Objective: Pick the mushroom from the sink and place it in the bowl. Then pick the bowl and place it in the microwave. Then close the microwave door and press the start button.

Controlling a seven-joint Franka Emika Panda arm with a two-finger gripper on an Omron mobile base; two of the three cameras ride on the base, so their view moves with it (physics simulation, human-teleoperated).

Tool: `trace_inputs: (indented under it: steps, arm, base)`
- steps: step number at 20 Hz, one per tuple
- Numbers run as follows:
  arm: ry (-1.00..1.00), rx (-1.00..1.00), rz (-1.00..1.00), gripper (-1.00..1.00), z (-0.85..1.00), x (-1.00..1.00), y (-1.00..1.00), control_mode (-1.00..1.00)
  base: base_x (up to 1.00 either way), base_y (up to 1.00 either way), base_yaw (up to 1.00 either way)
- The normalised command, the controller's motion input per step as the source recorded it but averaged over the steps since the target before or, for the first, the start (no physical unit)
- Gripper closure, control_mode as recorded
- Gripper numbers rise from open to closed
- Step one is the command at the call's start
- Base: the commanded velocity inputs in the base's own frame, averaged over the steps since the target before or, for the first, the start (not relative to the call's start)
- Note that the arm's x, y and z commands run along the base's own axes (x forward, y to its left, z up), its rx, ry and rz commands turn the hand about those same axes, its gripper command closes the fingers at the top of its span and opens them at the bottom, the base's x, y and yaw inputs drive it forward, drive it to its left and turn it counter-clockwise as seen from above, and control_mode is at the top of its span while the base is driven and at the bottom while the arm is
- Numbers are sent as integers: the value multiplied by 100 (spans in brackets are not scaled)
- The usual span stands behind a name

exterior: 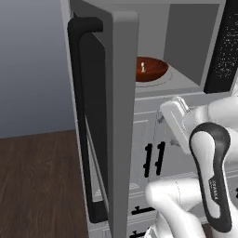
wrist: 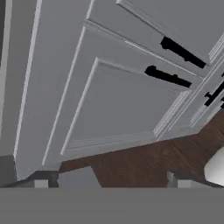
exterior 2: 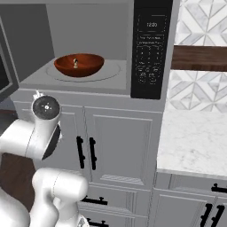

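bowl (exterior 2: 79, 65) with mushroom (exterior 2: 76, 63) inside microwave (exterior 2: 111, 48) | door (exterior: 104, 116) swung wide at 9 o'clock; stiff, hinged, likely light; push flat on outer face by handle (exterior: 83, 116) | gripper (wrist: 111, 180) spread, empty

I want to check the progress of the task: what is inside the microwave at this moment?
Inside the microwave, the bowl sits on the round turntable, and the mushroom is in the bowl. The microwave door stands open. The underside of the bowl is hidden.
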Motion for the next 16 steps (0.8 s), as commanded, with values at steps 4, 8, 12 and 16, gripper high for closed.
trace_inputs:
  steps: [4,8,12,16]
  arm:
    - [26,39,45,-100,-90,-44,64,-100]
    - [24,27,27,-100,-55,-3,95,-100]
    - [0,-24,0,-100,-67,-51,100,-100]
    - [6,-13,0,-100,-85,-82,80,-100]
  base:
    - [0,0,0]
    - [0,0,0]
    - [0,0,0]
    - [0,0,0]
